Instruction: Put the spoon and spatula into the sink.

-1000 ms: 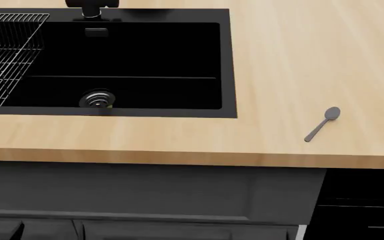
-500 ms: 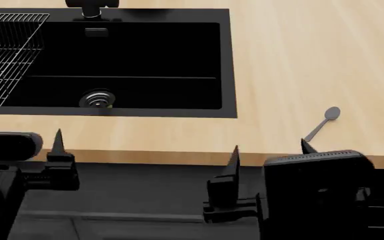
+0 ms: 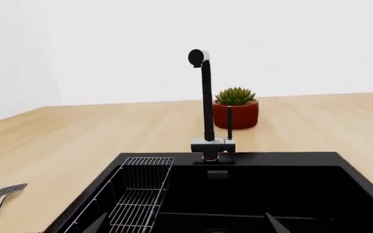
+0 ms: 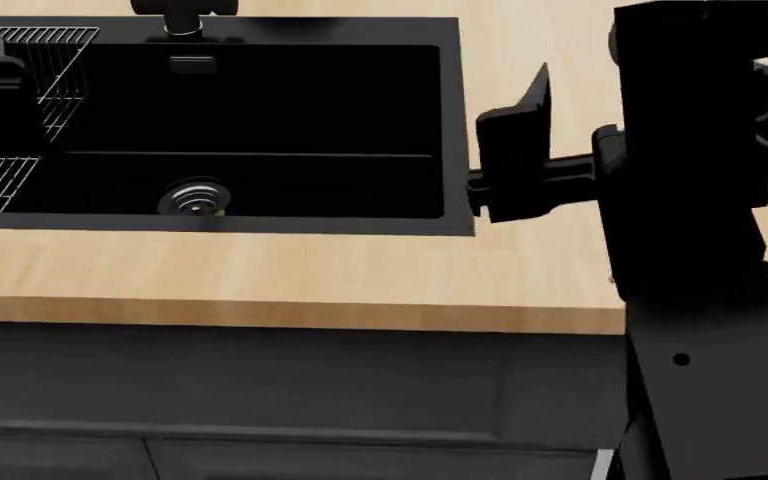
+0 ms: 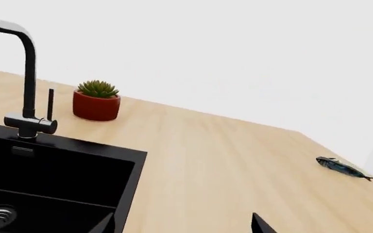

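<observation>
Black rectangular sink [image 4: 454, 120] lies just left of the right gripper [image 5: 180, 222], whose jaws stand apart, holding nothing. Slotted silver spatula [image 3: 2, 199] rests on wood left of the basin. Spoon hidden. Left gripper [image 3: 183, 224] spread wide over the wire rack [image 3: 138, 194]. No lettering legible.

No readable text, label or number appears anywhere

Pale wood counter [image 4: 291, 280] over dark cabinets [image 4: 291, 400], white wall [image 3: 109, 43].
</observation>
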{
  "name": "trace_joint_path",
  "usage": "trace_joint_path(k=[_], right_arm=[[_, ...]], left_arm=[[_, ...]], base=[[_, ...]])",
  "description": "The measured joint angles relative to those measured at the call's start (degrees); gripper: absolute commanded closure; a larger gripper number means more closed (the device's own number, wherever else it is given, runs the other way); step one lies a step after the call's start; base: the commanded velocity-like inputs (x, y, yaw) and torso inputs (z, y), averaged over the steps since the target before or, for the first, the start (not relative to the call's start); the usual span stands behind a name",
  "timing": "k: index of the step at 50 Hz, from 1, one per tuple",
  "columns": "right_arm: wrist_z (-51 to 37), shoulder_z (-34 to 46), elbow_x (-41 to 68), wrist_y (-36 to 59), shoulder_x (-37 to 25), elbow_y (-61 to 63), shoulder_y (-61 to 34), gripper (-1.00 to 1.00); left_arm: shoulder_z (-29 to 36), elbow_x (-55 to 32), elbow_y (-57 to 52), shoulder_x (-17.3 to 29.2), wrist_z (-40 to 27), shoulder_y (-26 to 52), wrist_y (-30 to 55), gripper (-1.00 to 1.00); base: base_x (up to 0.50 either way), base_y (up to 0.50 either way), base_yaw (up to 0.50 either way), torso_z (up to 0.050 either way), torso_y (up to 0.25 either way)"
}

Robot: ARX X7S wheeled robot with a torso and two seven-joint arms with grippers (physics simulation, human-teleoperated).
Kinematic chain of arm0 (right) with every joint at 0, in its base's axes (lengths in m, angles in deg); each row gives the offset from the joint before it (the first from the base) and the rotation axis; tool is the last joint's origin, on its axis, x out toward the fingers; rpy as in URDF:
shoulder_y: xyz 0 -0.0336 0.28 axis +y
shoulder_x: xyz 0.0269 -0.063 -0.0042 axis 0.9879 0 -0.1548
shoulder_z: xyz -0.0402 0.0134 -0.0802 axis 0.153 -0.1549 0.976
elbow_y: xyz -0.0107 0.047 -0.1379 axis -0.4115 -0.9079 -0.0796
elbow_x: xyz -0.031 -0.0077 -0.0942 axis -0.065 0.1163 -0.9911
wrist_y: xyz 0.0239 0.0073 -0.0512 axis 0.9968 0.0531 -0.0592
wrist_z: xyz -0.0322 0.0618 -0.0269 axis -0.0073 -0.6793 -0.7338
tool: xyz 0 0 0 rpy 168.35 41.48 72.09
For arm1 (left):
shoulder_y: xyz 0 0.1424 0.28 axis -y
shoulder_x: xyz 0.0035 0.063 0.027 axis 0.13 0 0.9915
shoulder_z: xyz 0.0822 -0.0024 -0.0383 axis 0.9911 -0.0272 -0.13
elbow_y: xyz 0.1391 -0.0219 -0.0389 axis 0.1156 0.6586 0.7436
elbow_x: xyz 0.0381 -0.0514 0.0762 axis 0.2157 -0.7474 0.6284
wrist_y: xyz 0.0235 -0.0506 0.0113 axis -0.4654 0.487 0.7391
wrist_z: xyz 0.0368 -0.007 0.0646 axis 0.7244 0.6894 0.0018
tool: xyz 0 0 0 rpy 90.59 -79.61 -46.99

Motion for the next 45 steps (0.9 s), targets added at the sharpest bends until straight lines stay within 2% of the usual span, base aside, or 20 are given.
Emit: trace_joint_path(k=[18,38,45], right_arm=[[-0.3,-1.0,-0.2,2.4,-1.4,-2.4,-7.5,-1.00],[-0.5,-3.6,0.9,6.8,-1.3,1.6,-8.6,-1.00],[-0.7,-4.7,1.5,7.2,-0.9,2.4,-8.2,-1.00]], left_arm=[[-1.8,1.6,5.9,4.3,-1.0,7.2,0.3,-1.00],[-3.6,0.8,4.4,4.4,-1.2,7.6,1.4,-1.00],[-4.1,0.5,4.3,4.3,-1.2,7.5,1.4,-1.00]], base=[[0.00,0.01,0.00,0.000,0.000],[0.05,0.47,0.00,0.000,0.000],[0.27,0.20,0.00,0.000,0.000]])
